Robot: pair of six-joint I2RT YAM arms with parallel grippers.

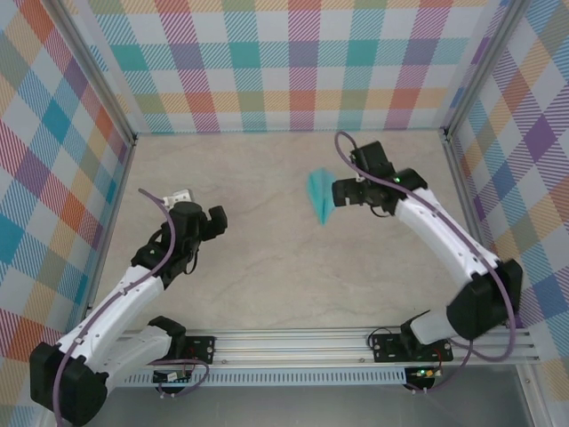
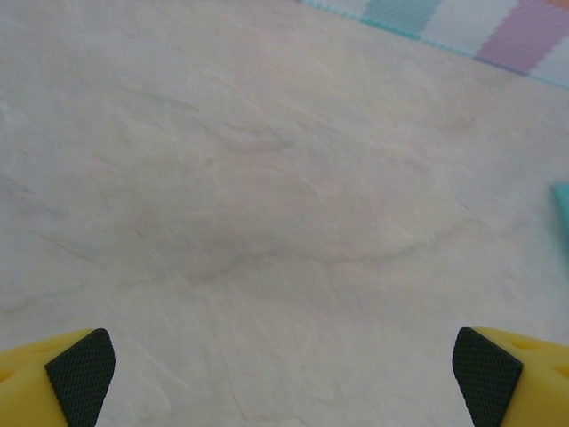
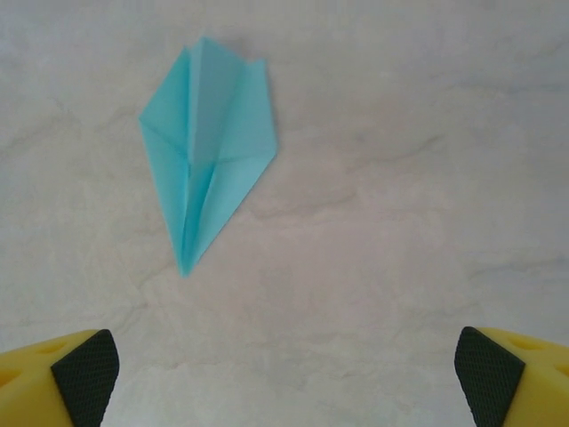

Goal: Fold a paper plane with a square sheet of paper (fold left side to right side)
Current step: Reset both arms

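Neatly creased turquoise paper plane (image 3: pixel 209 151), narrow kite outline, sharp tip, left tool (image 2: pixel 284 374) and right tool (image 3: pixel 284 374) wide open, empty

You have bare tabletop (image 1: pixel 267 267) to pass over across the whole middle, the paper plane (image 1: pixel 318 197) lying flat just beside the right gripper (image 1: pixel 338 191) being the 1 obstacle on it, while checked walls (image 1: pixel 293 80) shut in 3 sides and the mounting rail (image 1: pixel 356 342) the near edge.
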